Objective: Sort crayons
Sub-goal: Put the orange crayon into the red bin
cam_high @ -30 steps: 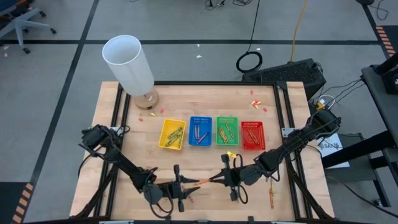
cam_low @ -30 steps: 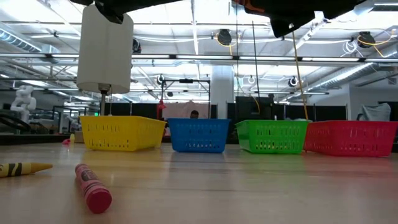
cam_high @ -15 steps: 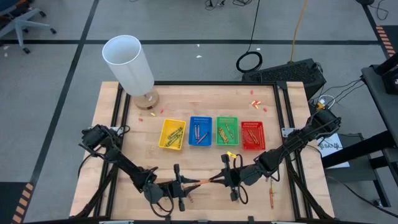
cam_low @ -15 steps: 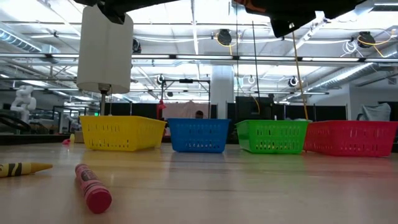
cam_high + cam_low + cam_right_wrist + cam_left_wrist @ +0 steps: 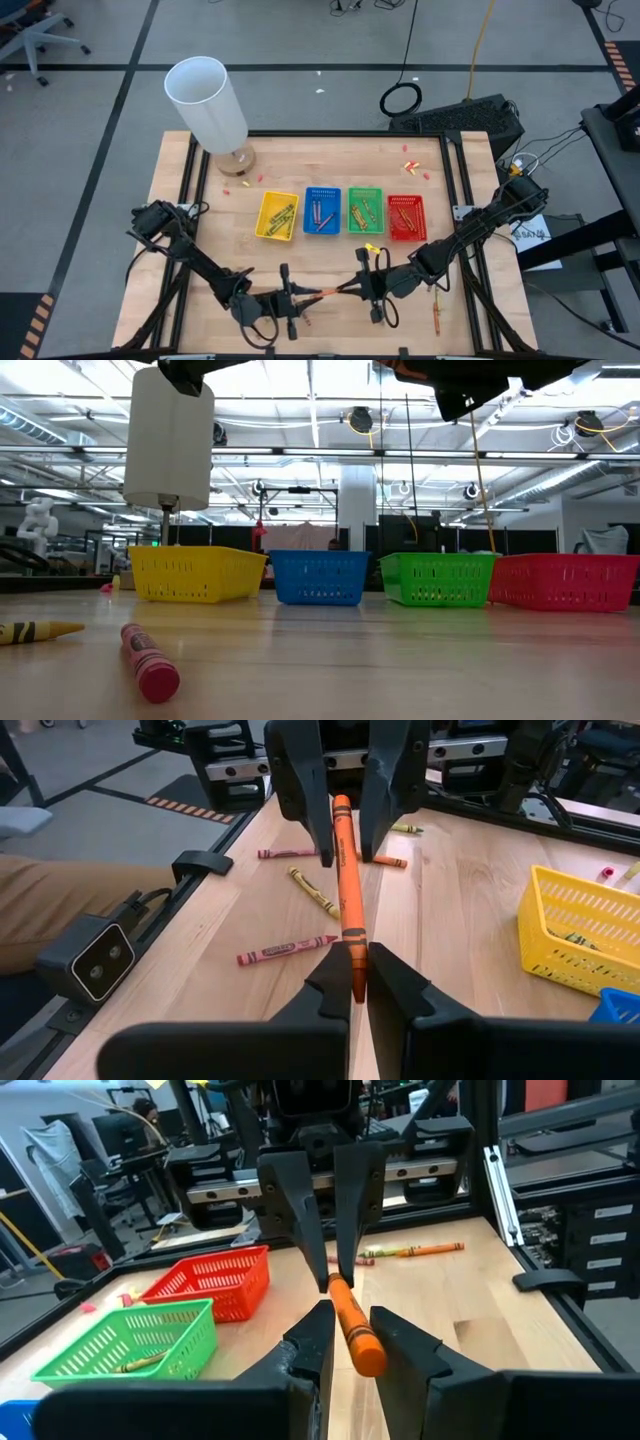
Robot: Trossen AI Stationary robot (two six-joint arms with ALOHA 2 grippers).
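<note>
An orange crayon (image 5: 325, 292) hangs level above the table near its front edge, between my two grippers, which face each other. My right gripper (image 5: 352, 982) is shut on the crayon's tapered end. My left gripper (image 5: 350, 1342) is open. Its fingers stand on either side of the crayon's blunt end (image 5: 366, 1358) with a gap on each side, as the right wrist view (image 5: 340, 815) shows. More crayons lie in the yellow (image 5: 277, 215), blue (image 5: 322, 210), green (image 5: 365, 209) and red (image 5: 406, 217) trays. My right gripper pinches the orange crayon's tapered end (image 5: 350, 948) between its two fingers. The fingers come level from the table's right side and lie along the crayon. The crayon is lifted clear of the table and sticks out level toward my left gripper.
Several loose crayons lie on the wood under and beside my left gripper, among them a red one (image 5: 287, 952) and a yellowish one (image 5: 312, 890); a few more lie at the front right (image 5: 437, 315). A white cylinder on a stand (image 5: 207, 100) stands at the back left.
</note>
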